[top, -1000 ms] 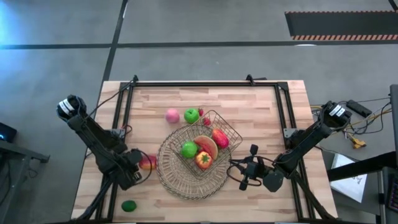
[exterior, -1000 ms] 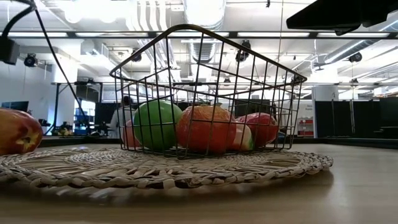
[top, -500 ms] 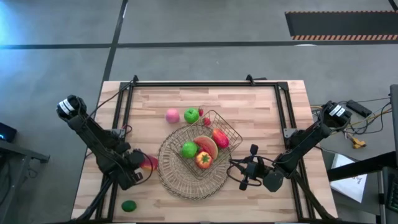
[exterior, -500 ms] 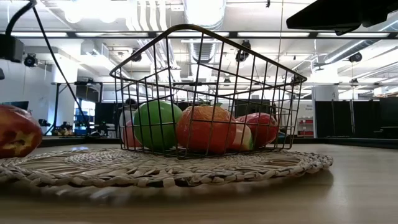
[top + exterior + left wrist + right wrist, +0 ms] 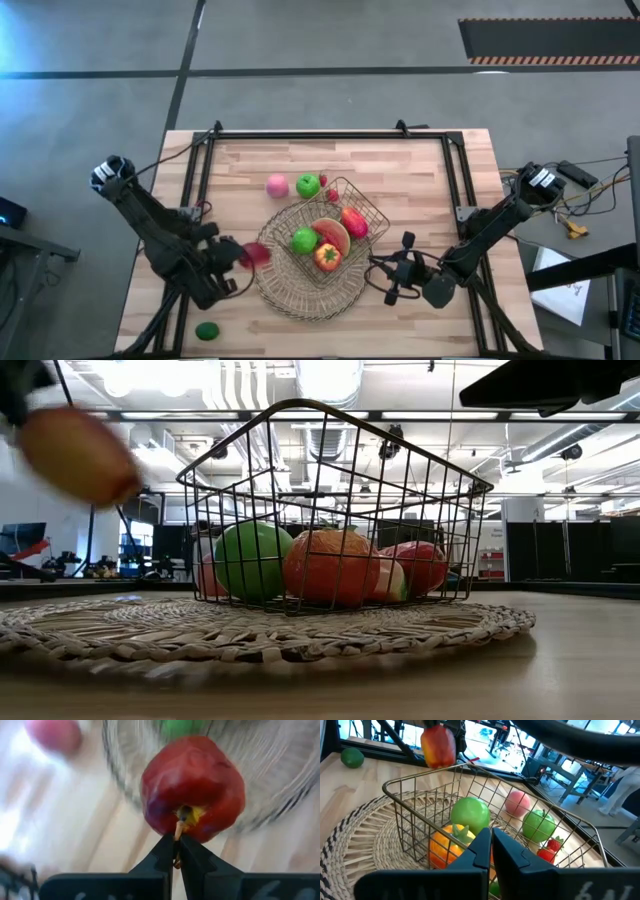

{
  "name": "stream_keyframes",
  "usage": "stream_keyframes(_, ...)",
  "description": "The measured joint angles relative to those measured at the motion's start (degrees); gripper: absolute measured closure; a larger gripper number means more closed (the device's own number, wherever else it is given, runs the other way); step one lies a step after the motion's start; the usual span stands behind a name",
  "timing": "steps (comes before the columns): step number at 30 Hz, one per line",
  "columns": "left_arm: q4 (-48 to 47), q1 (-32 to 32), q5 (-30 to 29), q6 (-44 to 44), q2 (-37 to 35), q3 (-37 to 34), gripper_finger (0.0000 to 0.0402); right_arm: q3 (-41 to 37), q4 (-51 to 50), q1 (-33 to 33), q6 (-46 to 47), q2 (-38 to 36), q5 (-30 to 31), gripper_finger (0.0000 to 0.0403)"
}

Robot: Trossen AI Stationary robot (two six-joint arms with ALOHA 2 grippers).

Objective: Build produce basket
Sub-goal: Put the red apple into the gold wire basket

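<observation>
My left gripper (image 5: 240, 257) is shut on a red-yellow apple (image 5: 253, 253) and holds it in the air above the left rim of the round woven mat (image 5: 283, 297). The apple shows blurred, high up, in the low view (image 5: 80, 455). The wire basket (image 5: 371, 211) stands on the mat and holds a green apple (image 5: 304, 240), a watermelon slice (image 5: 334, 236), a red mango (image 5: 354, 222) and an orange-yellow fruit (image 5: 327, 258). My right gripper (image 5: 378, 266) is shut and empty, just right of the basket. My left gripper pinches the apple's short stem (image 5: 178, 826) between its two fingertips (image 5: 166, 851). The fingers come from the table's left side. The apple is lifted clear of the table and the mat, its stem end turned toward the gripper.
A pink peach (image 5: 277, 186), a second green apple (image 5: 308, 185) and small strawberries (image 5: 329, 192) lie on the table beyond the mat. A green lime (image 5: 207, 331) lies near the front left corner. A dark frame (image 5: 200, 160) runs along the table's edges.
My left gripper has lifted the red-yellow apple off the table beside the mat, up and a little toward the basket. The apple now hangs clear, high above the mat's left rim. The fingers have closed.
</observation>
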Motion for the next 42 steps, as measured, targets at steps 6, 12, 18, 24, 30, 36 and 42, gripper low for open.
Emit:
stream_keyframes(6, 0.93, 12.03, -3.83, 21.02, 6.27, 15.47, 0.0401, 0.00, 0.01, -0.15, -0.01, 0.01, 0.02, 0.0394)
stream_keyframes(12, 1.65, 27.01, -2.51, 45.33, 16.75, 28.55, 0.0401, 0.00, 0.02, -0.09, 0.01, 0.02, 0.02, 0.0394)
stream_keyframes(18, 5.29, 42.11, 1.22, 61.46, 26.49, 34.24, 0.0401, 0.00, 0.02, 1.67, 1.90, -0.07, 0.17, 0.0394)
stream_keyframes(24, 13.06, 51.23, 7.65, 72.85, 34.84, 37.22, 0.0401, 0.00, -0.04, 3.89, 4.42, -0.04, 0.15, 0.0394)
stream_keyframes(30, 12.95, 52.53, 7.05, 81.02, 40.26, 38.73, 0.0401, 0.00, -0.04, 4.29, 4.93, -0.04, 0.15, 0.0394)
stream_keyframes(36, 13.65, 52.20, 4.93, 82.27, 42.28, 38.25, 0.0397, -0.05, -0.10, 4.26, 4.71, -0.04, 0.15, 0.0394)
stream_keyframes(42, 15.17, 51.98, 4.33, 83.47, 42.37, 38.56, 0.0363, -0.38, -0.16, 4.26, 5.03, -0.04, 0.13, 0.0394)
